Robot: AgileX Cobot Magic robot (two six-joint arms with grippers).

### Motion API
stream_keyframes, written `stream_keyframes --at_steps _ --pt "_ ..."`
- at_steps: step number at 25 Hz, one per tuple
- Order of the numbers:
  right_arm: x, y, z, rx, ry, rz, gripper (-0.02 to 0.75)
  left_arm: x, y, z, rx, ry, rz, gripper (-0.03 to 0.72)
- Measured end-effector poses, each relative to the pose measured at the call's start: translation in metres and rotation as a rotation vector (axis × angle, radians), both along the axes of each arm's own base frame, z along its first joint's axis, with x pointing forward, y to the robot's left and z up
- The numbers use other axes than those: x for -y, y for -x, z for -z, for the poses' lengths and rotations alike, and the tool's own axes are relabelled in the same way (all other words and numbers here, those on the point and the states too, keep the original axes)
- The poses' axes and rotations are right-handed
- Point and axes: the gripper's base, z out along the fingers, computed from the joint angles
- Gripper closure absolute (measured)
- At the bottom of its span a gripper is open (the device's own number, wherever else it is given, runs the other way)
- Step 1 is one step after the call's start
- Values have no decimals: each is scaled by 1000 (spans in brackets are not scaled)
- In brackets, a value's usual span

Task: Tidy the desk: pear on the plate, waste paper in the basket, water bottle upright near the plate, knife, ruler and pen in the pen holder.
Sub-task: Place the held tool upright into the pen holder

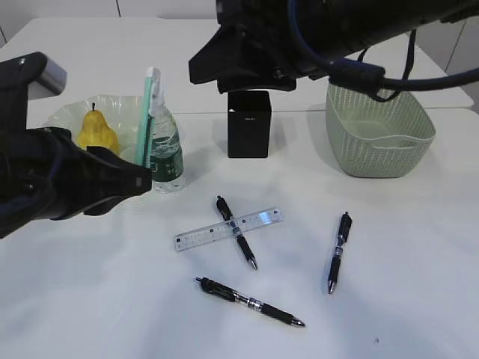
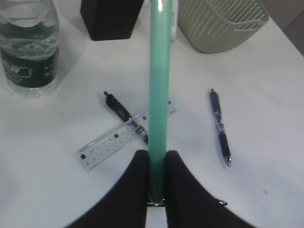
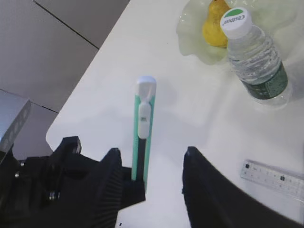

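My left gripper (image 2: 156,156) is shut on the lower end of a green knife (image 2: 158,95), holding it upright in front of the water bottle (image 1: 165,149). That knife (image 3: 144,123) shows in the gap of my open right gripper (image 3: 152,151), near its left finger, ungripped. The yellow pear (image 1: 97,134) lies on the ruffled plate (image 1: 67,116), and the bottle stands upright beside it. On the desk (image 1: 90,299) a clear ruler (image 1: 228,228) lies under one pen (image 1: 236,241); two more pens (image 1: 337,250) (image 1: 251,301) lie nearby. The black pen holder (image 1: 248,123) stands under my right arm (image 1: 314,37). No waste paper shows.
The sage-green basket (image 1: 378,142) stands at the back right, beside the pen holder. The right arm's cables hang over the basket's rim. The desk's far edge runs well behind the plate and the pen holder.
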Motion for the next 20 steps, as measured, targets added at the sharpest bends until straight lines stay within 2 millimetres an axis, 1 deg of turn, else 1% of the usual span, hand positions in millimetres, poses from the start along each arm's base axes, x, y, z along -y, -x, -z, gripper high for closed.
stream_keyframes --at_steps 4,8,12,20 --pt "-10 -1 3 5 -53 -29 380 5 -1 3 -6 27 -5 648" --pt "-17 -1 7 1 -72 -43 372 7 -2 2 2 56 -15 648" --pt "-19 -7 13 1 -66 -19 372 8 -3 1 9 75 -24 648" --pt "-18 -11 12 56 -58 7 370 8 -5 -1 25 100 -35 648"
